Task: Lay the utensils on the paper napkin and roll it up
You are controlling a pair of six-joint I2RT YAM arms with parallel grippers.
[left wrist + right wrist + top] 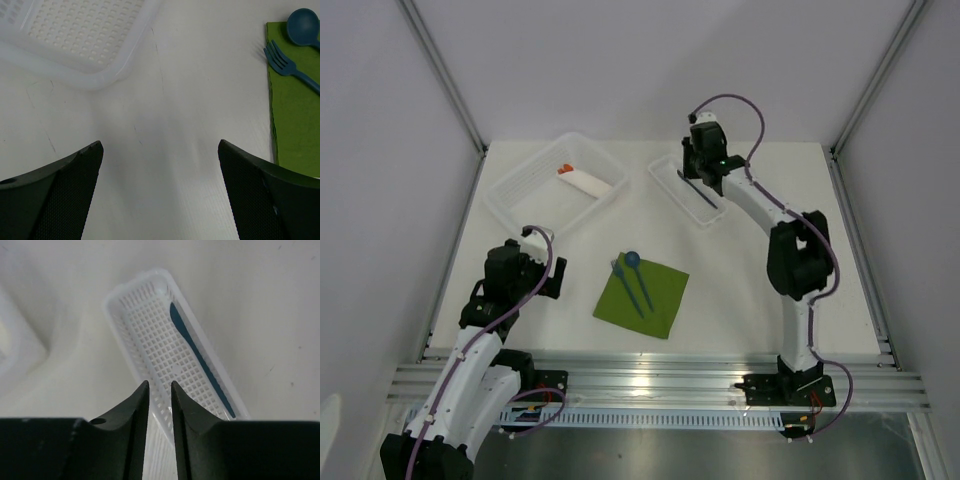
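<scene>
The olive-green paper napkin [655,300] lies flat at the table's middle, with a dark blue spoon [633,260] and fork [624,282] on its left part. All three show at the right edge of the left wrist view: spoon [302,27], fork [282,62], napkin [295,130]. A dark blue knife [200,360] lies in a small white basket [117,315] at the back [665,180]. My right gripper [160,383] hovers over that basket, jaws a narrow gap apart and empty. My left gripper [160,145] is wide open and empty over bare table, left of the napkin.
A large clear tray [520,195] at the back left holds a white paper roll with orange tips [588,181]; its corner shows in the left wrist view [85,30]. Metal rails run along the table's sides and front edge.
</scene>
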